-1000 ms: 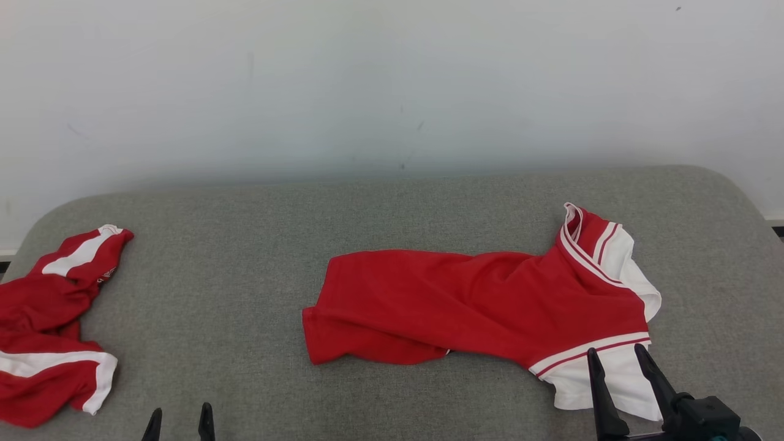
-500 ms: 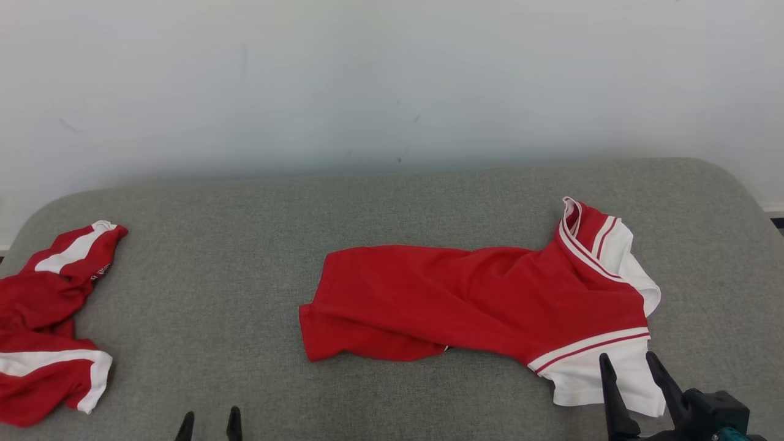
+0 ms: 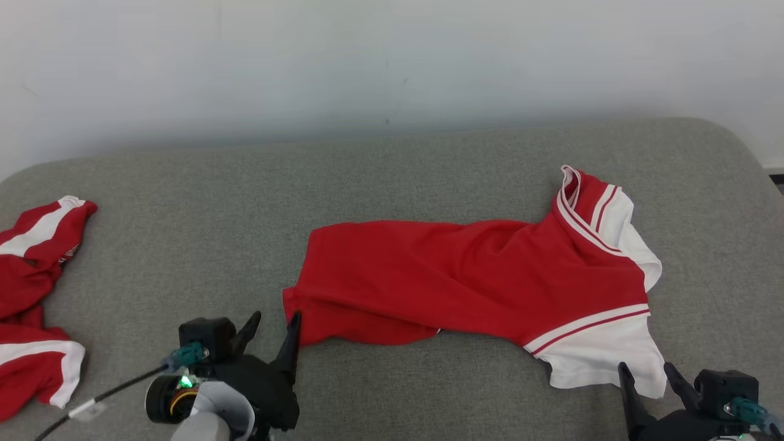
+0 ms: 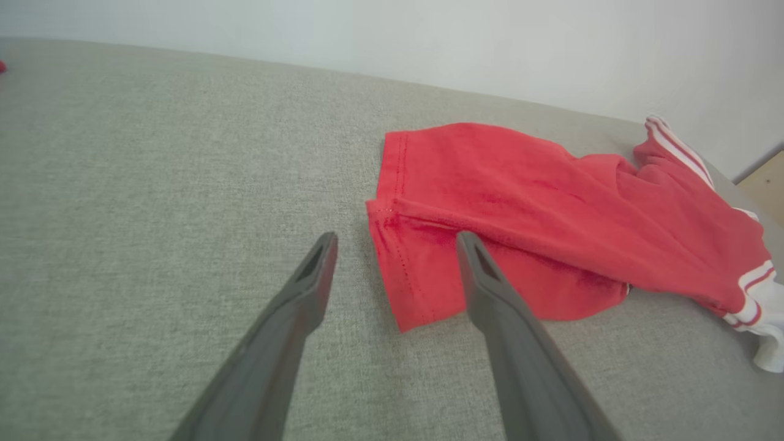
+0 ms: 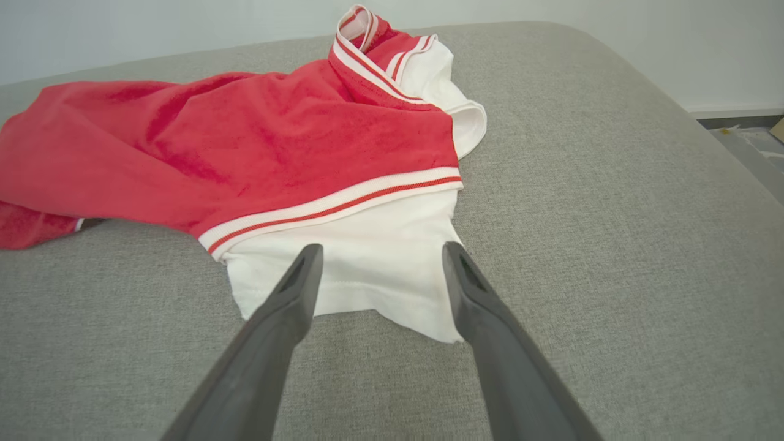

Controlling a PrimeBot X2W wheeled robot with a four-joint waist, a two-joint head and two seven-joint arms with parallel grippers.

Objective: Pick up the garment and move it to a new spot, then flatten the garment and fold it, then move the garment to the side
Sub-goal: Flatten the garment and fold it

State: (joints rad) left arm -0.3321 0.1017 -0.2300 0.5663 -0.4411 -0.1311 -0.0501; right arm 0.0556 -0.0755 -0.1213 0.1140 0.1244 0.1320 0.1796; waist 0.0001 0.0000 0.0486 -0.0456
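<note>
Garment [image 3: 465, 275]: a red shirt with white panels and striped trim is seen lying crumpled on the grey padded surface [image 3: 184, 233], stretched from the centre towards the right.
Red hem corner [image 3: 300, 312]: this end is turned towards the robot's left, and one layer is doubled over another.
White panel [image 3: 603, 355]: this is spread at the near right end, below a red and white striped band.
Striped edge [image 3: 576, 190]: this is raised at the far right end of the garment.
Left hand [image 3: 275, 317]: the fingers are held apart and nothing is gripped. The tips are placed just beside the red hem corner, and in the left wrist view the corner is framed between them. Whether the cloth is touched cannot be told.
Right hand [image 3: 644, 367]: the fingers are spread and nothing is held. The tips are seen at the near edge of the white panel. Contact cannot be judged.
Second garment [image 3: 30, 294]: another red and white piece is bunched at the far left edge of the surface, well apart from the first.
Wall [image 3: 392, 61]: a pale wall is seen behind the surface.
</note>
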